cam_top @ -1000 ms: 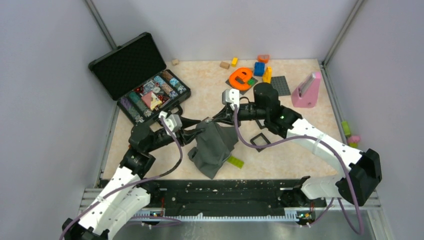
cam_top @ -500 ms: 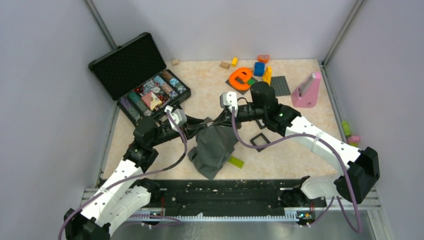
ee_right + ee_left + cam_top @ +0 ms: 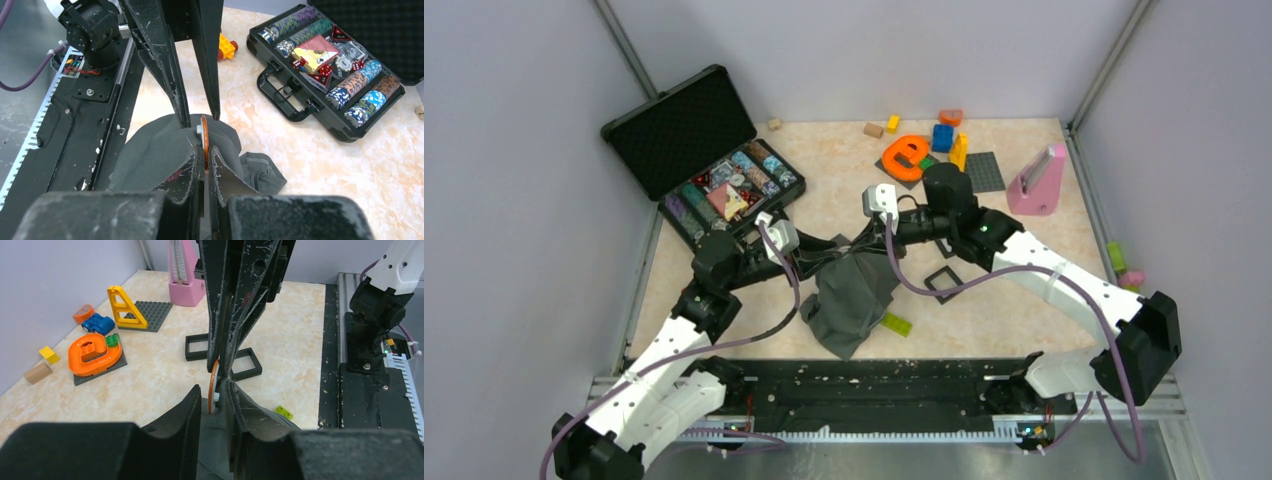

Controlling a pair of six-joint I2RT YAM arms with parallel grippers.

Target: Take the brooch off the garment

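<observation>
The dark grey garment (image 3: 854, 300) lies below both grippers at the table's middle. The brooch (image 3: 204, 132), a thin orange disc seen edge-on with a white back piece, is held in the air above the garment. My right gripper (image 3: 204, 150) is shut on the disc's rim. My left gripper (image 3: 212, 388) faces it from the other side. Its jaws stand narrow round the brooch (image 3: 214, 382), with a slim gap left of the disc. In the top view the brooch is hidden where the left gripper (image 3: 829, 250) and the right gripper (image 3: 856, 243) meet.
An open black case (image 3: 724, 190) of poker chips lies at the back left. An orange letter toy (image 3: 906, 157), coloured bricks and a pink metronome (image 3: 1036, 182) stand at the back right. Black square frames (image 3: 942, 282) and a green brick (image 3: 895, 323) lie beside the garment.
My left arm has edged in toward the brooch and its jaws have narrowed round it. The right gripper has shifted slightly left, still shut on the brooch.
</observation>
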